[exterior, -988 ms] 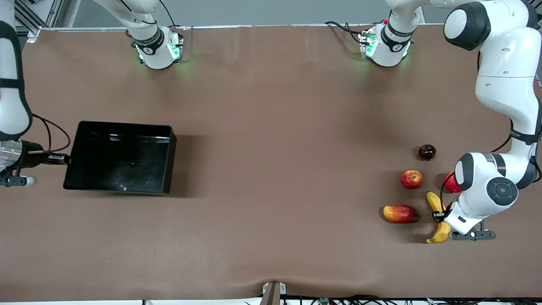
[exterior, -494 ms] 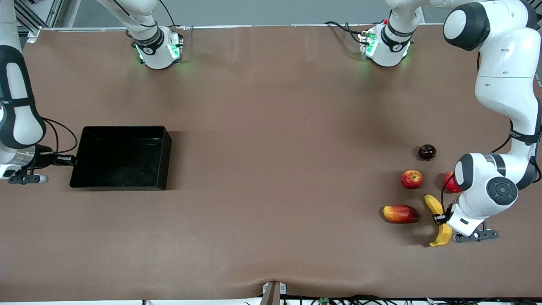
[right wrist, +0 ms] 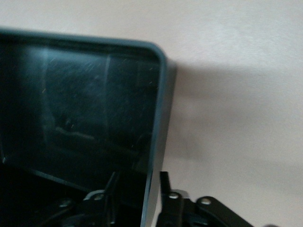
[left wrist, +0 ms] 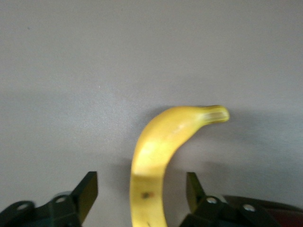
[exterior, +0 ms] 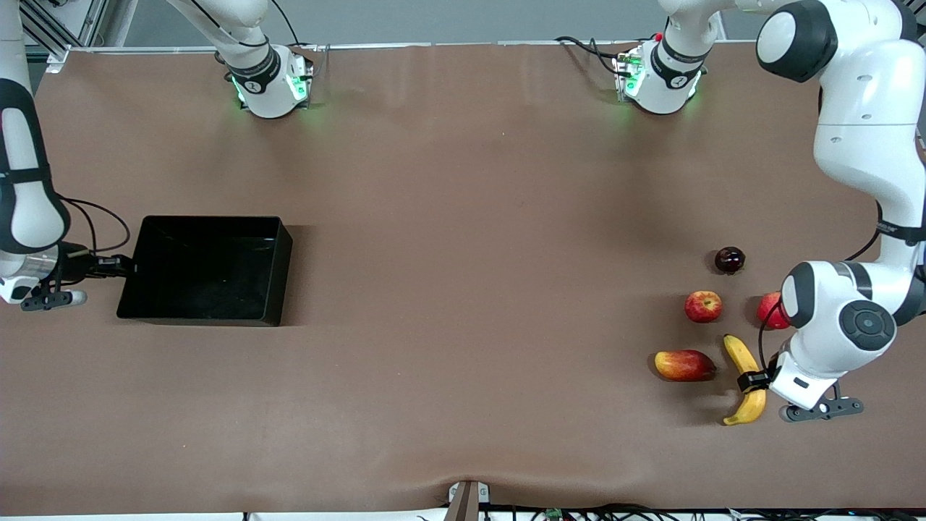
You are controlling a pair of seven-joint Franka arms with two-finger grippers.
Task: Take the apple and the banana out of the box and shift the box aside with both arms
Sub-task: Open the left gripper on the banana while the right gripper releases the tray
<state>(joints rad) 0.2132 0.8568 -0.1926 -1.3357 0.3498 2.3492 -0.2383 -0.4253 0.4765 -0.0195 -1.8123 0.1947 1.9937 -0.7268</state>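
Front view shows the right gripper point(exterior: 124, 267) straddling the stiff, glossy box's point(exterior: 206, 269) thin wall, the left gripper point(exterior: 750, 380) open around the soft banana point(exterior: 745, 383).

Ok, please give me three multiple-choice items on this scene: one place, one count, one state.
1. Where is the banana? A in the box; B on the table, nearer the front camera than the apple; C on the mango.
2. How many fruits lie on the table? A three; B four; C five.
3. How is the left hand? A open around the banana; B shut on the apple; C over the box.

B: it lies on bare table.
C: banana, apple, mango, red fruit, dark fruit.
A: gaps show between fingers and banana.
The right hand is at the box wall.
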